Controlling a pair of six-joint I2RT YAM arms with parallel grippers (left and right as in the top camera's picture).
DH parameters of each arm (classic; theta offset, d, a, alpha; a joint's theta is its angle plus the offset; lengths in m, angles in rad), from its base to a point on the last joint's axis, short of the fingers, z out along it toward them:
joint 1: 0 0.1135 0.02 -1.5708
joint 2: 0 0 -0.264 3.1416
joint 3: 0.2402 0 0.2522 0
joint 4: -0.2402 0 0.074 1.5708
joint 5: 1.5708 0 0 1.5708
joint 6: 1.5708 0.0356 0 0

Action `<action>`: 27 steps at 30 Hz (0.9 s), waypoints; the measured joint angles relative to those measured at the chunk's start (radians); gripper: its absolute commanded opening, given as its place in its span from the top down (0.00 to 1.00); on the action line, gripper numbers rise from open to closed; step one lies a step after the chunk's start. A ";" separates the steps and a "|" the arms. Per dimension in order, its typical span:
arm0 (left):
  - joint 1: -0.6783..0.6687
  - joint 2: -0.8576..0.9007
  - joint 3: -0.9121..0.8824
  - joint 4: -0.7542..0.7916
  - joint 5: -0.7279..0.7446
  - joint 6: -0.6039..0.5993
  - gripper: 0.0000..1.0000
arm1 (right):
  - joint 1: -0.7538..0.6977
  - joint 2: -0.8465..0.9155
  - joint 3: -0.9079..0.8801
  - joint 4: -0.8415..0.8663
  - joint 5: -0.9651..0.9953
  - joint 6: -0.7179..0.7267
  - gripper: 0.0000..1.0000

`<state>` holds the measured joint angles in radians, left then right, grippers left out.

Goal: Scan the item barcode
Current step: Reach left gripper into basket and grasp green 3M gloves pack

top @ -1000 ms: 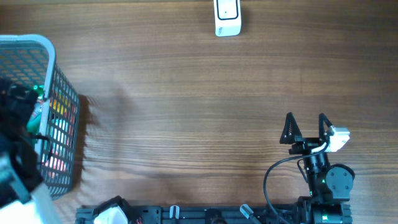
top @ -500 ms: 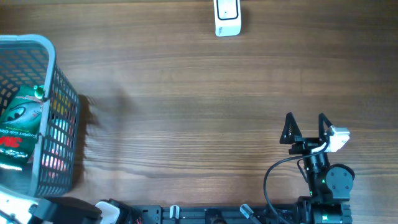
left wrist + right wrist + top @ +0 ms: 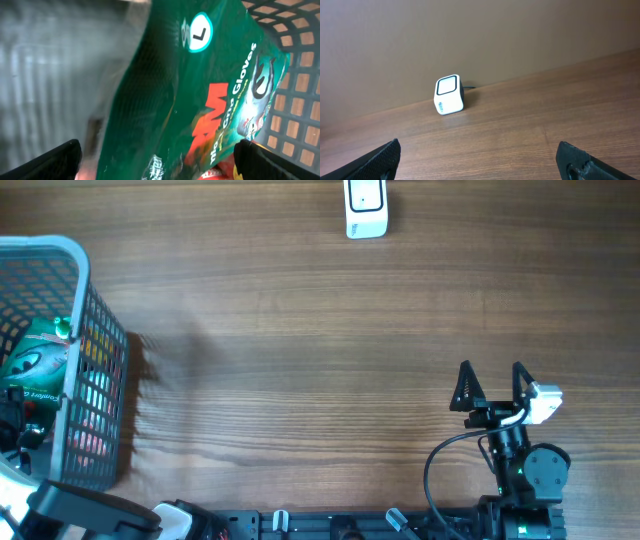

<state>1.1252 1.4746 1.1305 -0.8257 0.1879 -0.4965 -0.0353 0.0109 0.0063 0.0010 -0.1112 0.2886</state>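
— Since a moment ago the left arm (image 3: 80,515) has come down over the near end of the grey basket (image 3: 86,275). Its dark tip now hides the bottom of the green pack of gloves (image 3: 35,360). Nothing else has moved
— What is the biggest thing?
— The brown wood table (image 3: 300,330). Next is the basket, at its left edge
— Where is the thing to scan?
— The pack lies inside the basket, next to the mesh wall. More bright things lie under it, but I cannot tell what they are
— Is the left gripper holding it?
— No. Seen from the left wrist, the left gripper (image 3: 160,162) hangs close over the pack. Its two fingers are spread wide, one out at each side. They do not pinch it
— And the other one?
— The right gripper (image 3: 491,378) sits low on the right side of the table, far from the basket. Its fingers are spread wide too, with nothing between them
— And the smallest thing?
— The little white scanner (image 3: 366,208) stands at the far edge of the table, well apart from both grippers
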 measured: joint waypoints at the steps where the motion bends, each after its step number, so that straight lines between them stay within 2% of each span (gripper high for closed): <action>1: 0.000 0.000 -0.016 0.020 0.011 0.002 0.09 | 0.000 0.000 0.000 0.000 0.000 0.000 0.00; 5: -0.025 0.000 -0.032 0.079 0.066 0.008 0.38 | 0.000 0.000 0.000 0.000 0.000 0.000 0.00; 6: -0.041 0.000 -0.032 0.100 0.083 0.009 0.50 | 0.000 0.000 0.000 0.000 0.000 0.000 0.00; 9: -0.097 0.000 -0.032 0.140 0.103 0.013 0.96 | 0.000 0.000 0.000 0.000 0.000 0.000 0.00; 12: -0.157 0.000 -0.032 0.186 0.113 0.013 0.96 | 0.000 0.000 0.000 0.000 0.000 0.000 0.00; 16: -0.163 -0.033 -0.024 0.191 0.118 0.013 0.96 | 0.000 0.000 0.000 0.000 0.000 0.000 0.00; 19: -0.166 -0.130 0.076 0.170 0.127 0.010 0.96 | 0.000 0.000 0.000 0.000 0.000 0.000 0.00; 23: -0.169 -0.320 0.225 0.181 0.142 -0.083 0.96 | 0.000 0.000 0.000 0.000 0.000 0.000 0.00; 27: -0.169 -0.494 0.257 0.212 0.227 -0.193 0.96 | 0.000 0.000 0.000 0.000 0.000 0.000 0.00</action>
<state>0.9565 0.9810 1.3872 -0.6132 0.4149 -0.6899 -0.0353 0.0109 0.0063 0.0006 -0.1108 0.2886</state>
